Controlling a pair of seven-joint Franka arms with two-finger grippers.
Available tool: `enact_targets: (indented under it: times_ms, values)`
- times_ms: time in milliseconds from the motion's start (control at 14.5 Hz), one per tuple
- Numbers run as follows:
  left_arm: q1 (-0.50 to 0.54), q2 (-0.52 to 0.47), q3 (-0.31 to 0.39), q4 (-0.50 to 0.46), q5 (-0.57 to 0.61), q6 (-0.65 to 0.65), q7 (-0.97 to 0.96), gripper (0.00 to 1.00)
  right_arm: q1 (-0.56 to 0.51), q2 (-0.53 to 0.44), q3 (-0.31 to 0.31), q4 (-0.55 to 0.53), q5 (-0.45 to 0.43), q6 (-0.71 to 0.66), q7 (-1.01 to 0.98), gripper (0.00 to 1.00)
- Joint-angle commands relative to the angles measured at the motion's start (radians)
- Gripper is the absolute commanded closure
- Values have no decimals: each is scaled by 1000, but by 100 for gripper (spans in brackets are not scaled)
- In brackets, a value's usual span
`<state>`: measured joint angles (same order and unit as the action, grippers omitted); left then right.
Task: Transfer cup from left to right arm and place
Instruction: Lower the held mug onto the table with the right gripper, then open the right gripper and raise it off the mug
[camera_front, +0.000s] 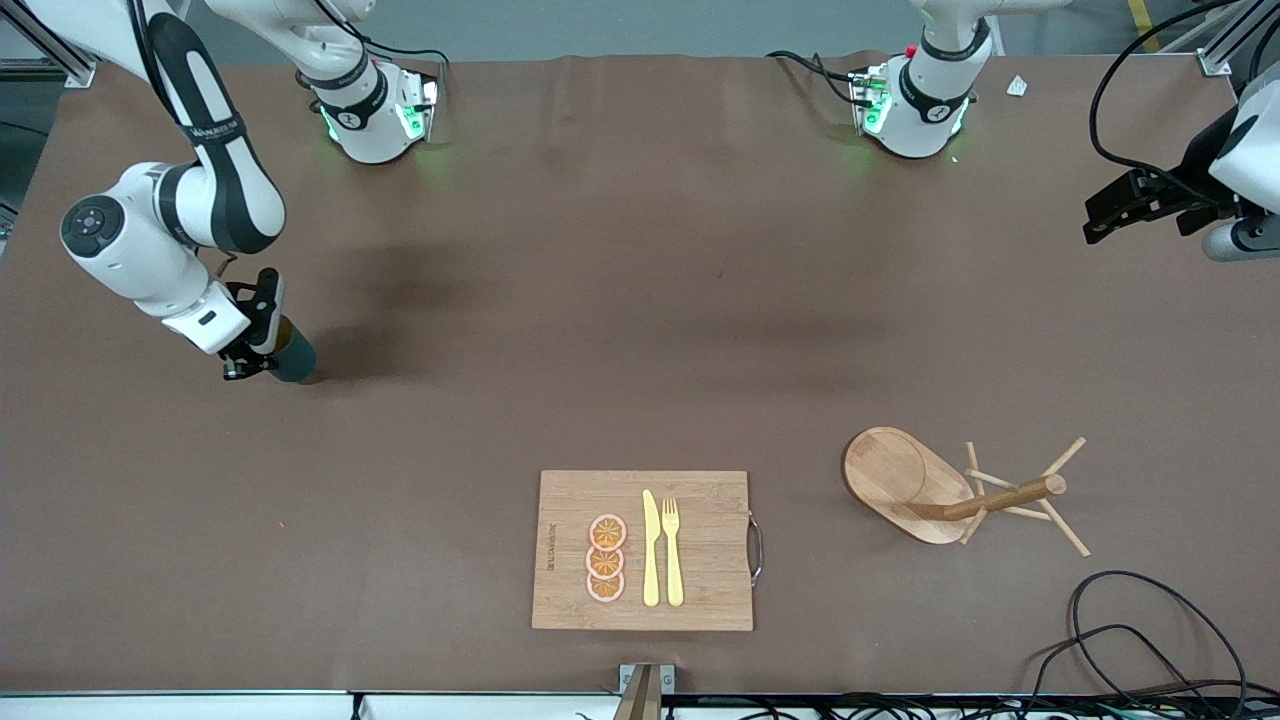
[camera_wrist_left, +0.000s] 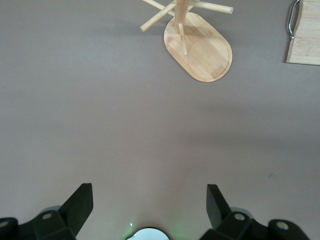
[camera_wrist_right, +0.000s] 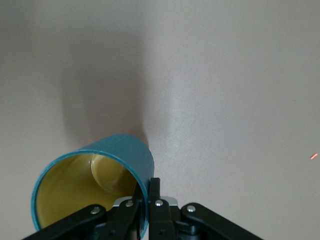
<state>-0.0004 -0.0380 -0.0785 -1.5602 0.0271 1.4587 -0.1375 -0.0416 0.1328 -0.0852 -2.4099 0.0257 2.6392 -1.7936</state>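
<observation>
Right gripper (camera_front: 262, 345) pinches the cup (camera_front: 293, 357) rim, its yellow inside bare; left gripper (camera_wrist_left: 150, 205) waits, jaws wide.

The tabletop (camera_front: 640, 330) wears a matt brown cloth-like cover, faintly creased. The cup (camera_wrist_right: 95, 187) looks smooth, teal outside with a glossy yellow glaze inside. The right gripper (camera_wrist_right: 142, 200) pinches its rim with black matt plastic-looking fingers (camera_wrist_right: 156, 192) set with small metal screws. The cutting board (camera_front: 642, 550) is pale grained wood with a metal handle at 3 o'clock; the knife (camera_front: 651, 548) and fork (camera_front: 672, 550) look like yellow plastic. The peg rack (camera_front: 950, 490) is smooth light wood.
</observation>
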Motion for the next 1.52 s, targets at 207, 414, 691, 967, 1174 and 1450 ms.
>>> enact_targets:
  times_ms: [207, 414, 691, 967, 1174, 1450]
  values:
    - [0, 9, -4, 19, 0, -15, 15, 0, -15, 16, 1, -38, 37, 79, -58, 99]
    - [-1, 9, -4, 20, 1, -15, 12, 0, -12, 28, 2, -38, 40, 99, -58, 84]
    - [-1, 9, -4, 20, 2, -15, 15, 0, -6, 28, 2, -38, 51, 97, -58, 0]
    - [0, 9, -4, 20, 2, -15, 16, 0, -4, 22, 2, -37, 51, 85, -55, 0]
    - [0, 9, -4, 20, 4, -15, 16, 0, -14, -2, 2, -32, 56, 36, -53, 0]
    - [2, 7, -4, 20, 2, -15, 16, 0, -15, -45, 1, 15, 88, -46, -50, 0]
